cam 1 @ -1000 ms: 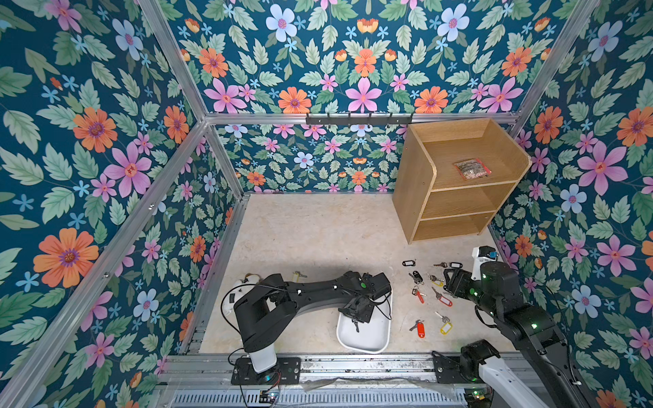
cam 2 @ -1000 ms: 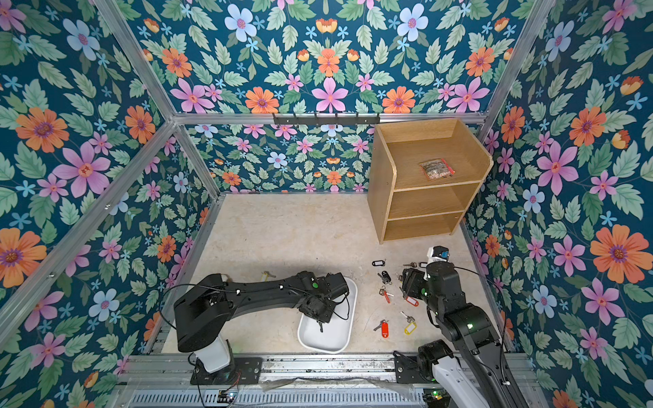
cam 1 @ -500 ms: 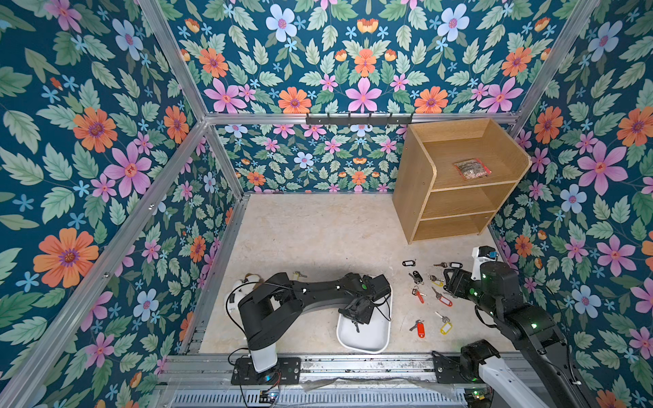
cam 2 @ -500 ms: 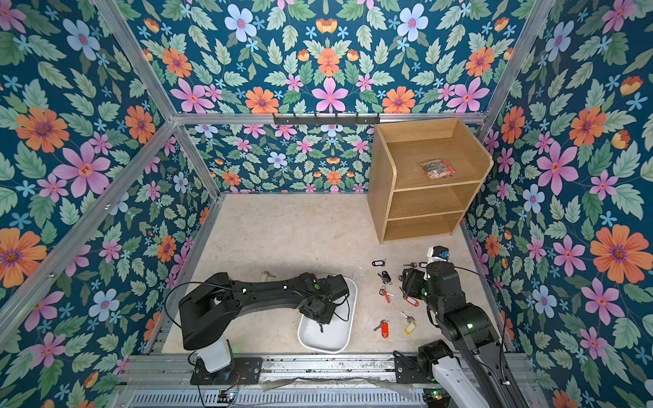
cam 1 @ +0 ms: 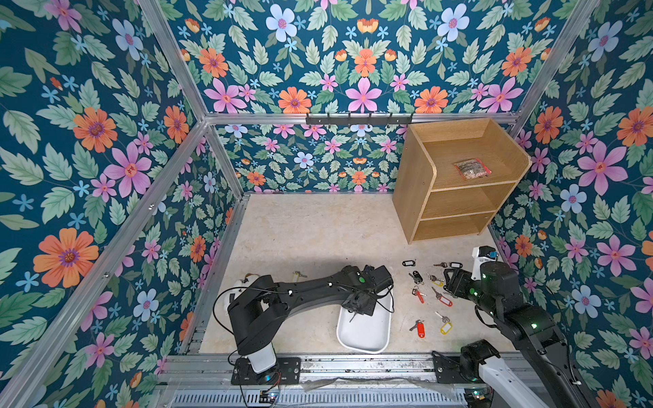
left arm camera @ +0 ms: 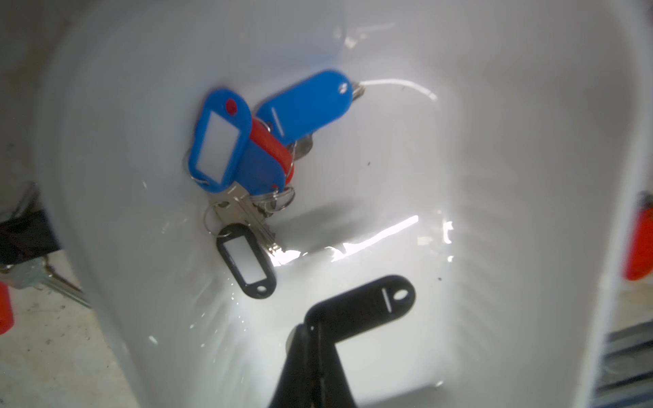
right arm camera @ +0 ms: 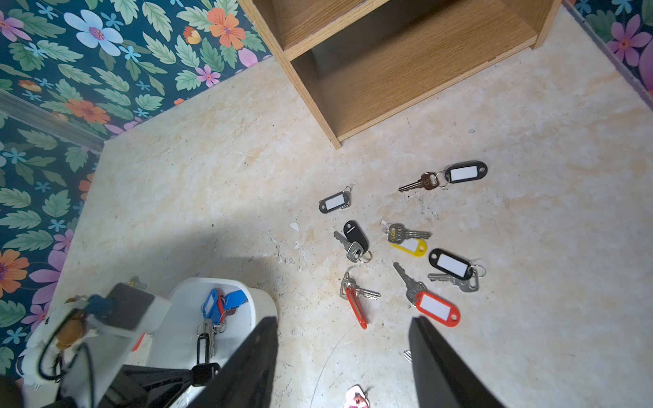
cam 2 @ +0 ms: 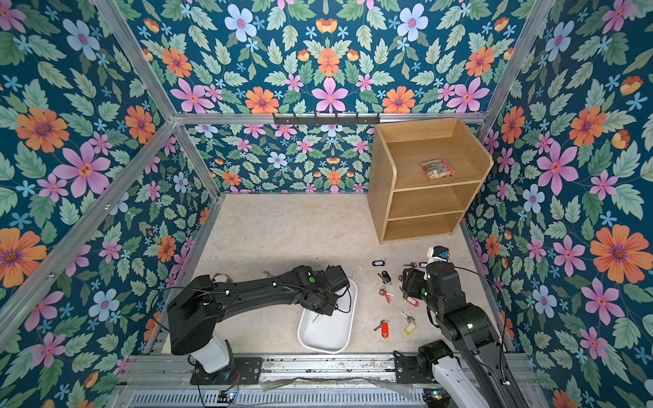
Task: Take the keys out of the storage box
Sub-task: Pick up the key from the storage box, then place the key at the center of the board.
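Step in hand: picking one item out of the box.

- The left pincer is clamped tight on one end of a black oblong plastic key tag, low inside the shallow white plastic storage box. The box sits lower centre in both top views.
- Whether a key hangs from that tag is hidden.
- A clump of silver metal keys on blue, red and black tags lies in the box beyond the pincer, all touching.
- Scattered tagged keys lie on the beige desk, lower right of frame, beside the box.
- The right pincer stands wide and empty above the desk, near that scatter.

Judgement: the grip looks made. The next move calls for a straight lift clear of the box wall, then a carry toward the scatter and a release. The pinch is near the tag's tip, so it may swing or slip.
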